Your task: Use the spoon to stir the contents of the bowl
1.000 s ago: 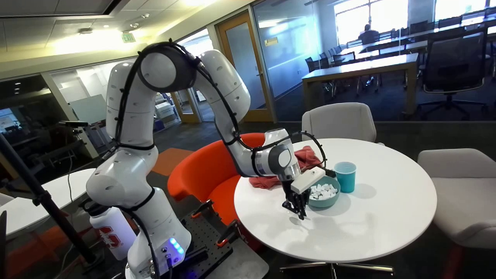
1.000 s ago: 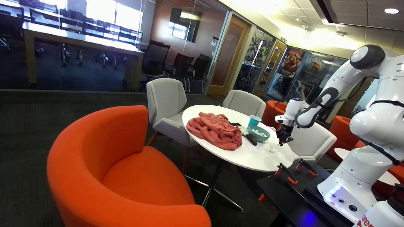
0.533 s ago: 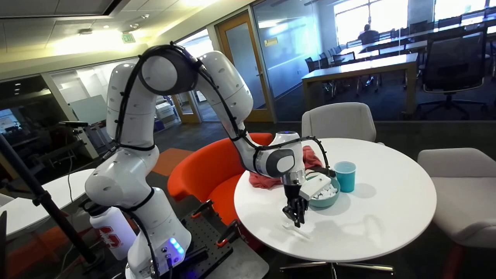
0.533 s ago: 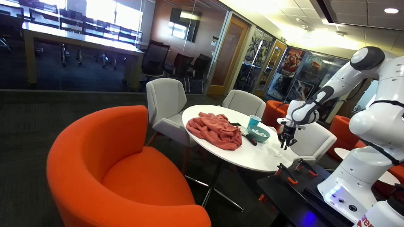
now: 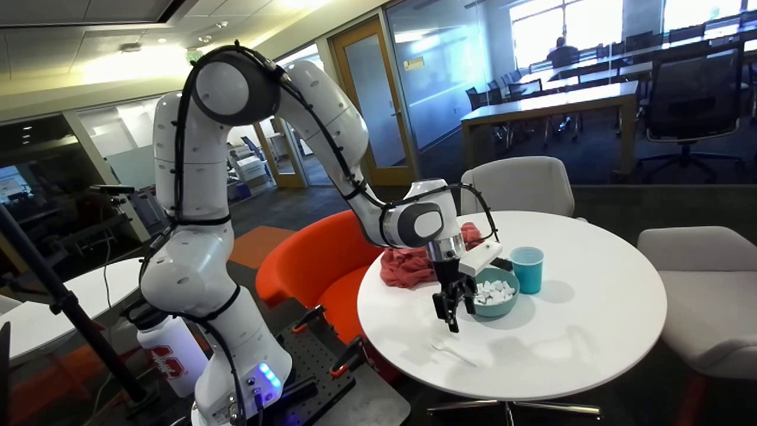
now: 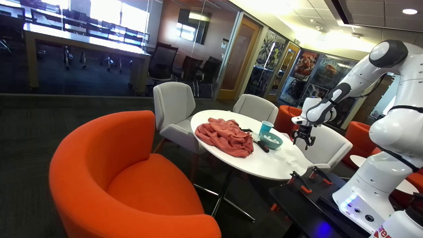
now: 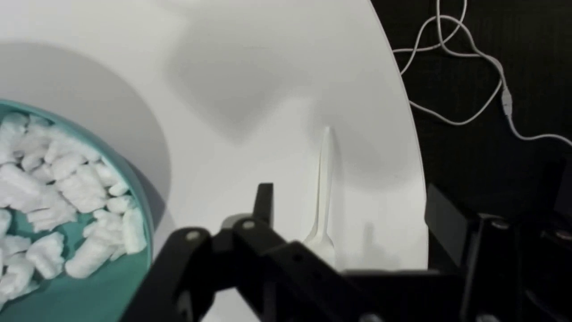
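A white plastic spoon (image 5: 454, 354) lies flat on the round table, close to its rim. In the wrist view the spoon (image 7: 325, 192) points its handle upward, and its bowl end is partly hidden behind a gripper linkage. My gripper (image 5: 462, 318) hangs above the table near the spoon, jaws wide apart and holding nothing. Seen from the wrist, the gripper (image 7: 351, 210) has its fingers on either side of the spoon's line, well above it. The teal bowl (image 5: 495, 310) stands beside the gripper, full of white foam-like pieces (image 7: 85, 188); the bowl (image 7: 94, 295) is cut off at the picture's left.
A blue cup (image 5: 528, 275) stands right beside the bowl. A crumpled red cloth (image 6: 228, 138) covers part of the white table (image 5: 591, 331). A dark-handled utensil (image 6: 262, 146) lies between cloth and bowl. Chairs surround the table, including an orange one (image 6: 132, 165).
My gripper has straightened from a tilt, opened wide and risen off the table. The spoon, mostly hidden at the fingertips a second ago, now shows whole on the table.
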### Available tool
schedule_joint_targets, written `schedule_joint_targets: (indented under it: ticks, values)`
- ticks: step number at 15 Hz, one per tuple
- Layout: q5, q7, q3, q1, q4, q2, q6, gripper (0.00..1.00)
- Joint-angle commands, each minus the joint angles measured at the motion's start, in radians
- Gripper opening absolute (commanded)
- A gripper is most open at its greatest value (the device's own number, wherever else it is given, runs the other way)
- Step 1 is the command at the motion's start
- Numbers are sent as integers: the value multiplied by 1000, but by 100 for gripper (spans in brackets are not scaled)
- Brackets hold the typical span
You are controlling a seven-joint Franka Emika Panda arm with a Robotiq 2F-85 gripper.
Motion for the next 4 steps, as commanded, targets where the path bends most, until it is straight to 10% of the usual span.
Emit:
schedule_joint_targets:
  ticks: [1, 4]
  values:
    - [-10, -32, -78, 88, -68, -96, 4, 100]
    - [19, -31, -103, 116, -32, -54, 3, 100]
